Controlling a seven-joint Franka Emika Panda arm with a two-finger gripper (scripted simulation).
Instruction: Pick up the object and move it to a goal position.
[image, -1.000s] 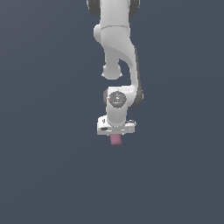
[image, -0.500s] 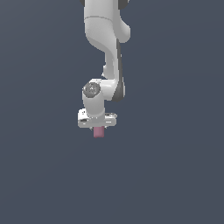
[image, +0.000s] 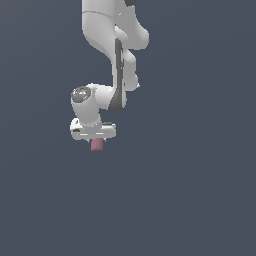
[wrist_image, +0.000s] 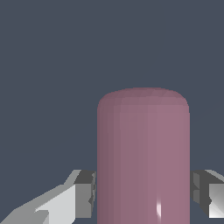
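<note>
Looking at the arm (image: 112, 45) from outside, we see it come down from the top and bend toward the exterior view's left. It is white with some dark parts at the joints. At its low end sits the claw (image: 96, 141), and the claw points straight down.

We see a small pink peg (image: 97, 145) sticking out under the claw. Only the low part of the peg shows there. The rest of it is tucked up inside the claw. The peg is thinner than the white claw is wide. It stands straight up and down.

From the camera on the wrist, we see the peg (wrist_image: 143, 157) very big and very close. It has a flat, dull pink side and a rounded end. One small bright streak shines low on it.

We see one gray finger (wrist_image: 84, 194) pressed on one side of the peg. Another finger sits against the other side. Both fingers touch the peg, with no gap that we can see. So the claw (wrist_image: 143, 194) is closed tight around the peg and is holding it.

All around the arm and the peg we see only a plain dark blue-gray background. We cannot tell if the peg is up in the air or near a worktop.
</note>
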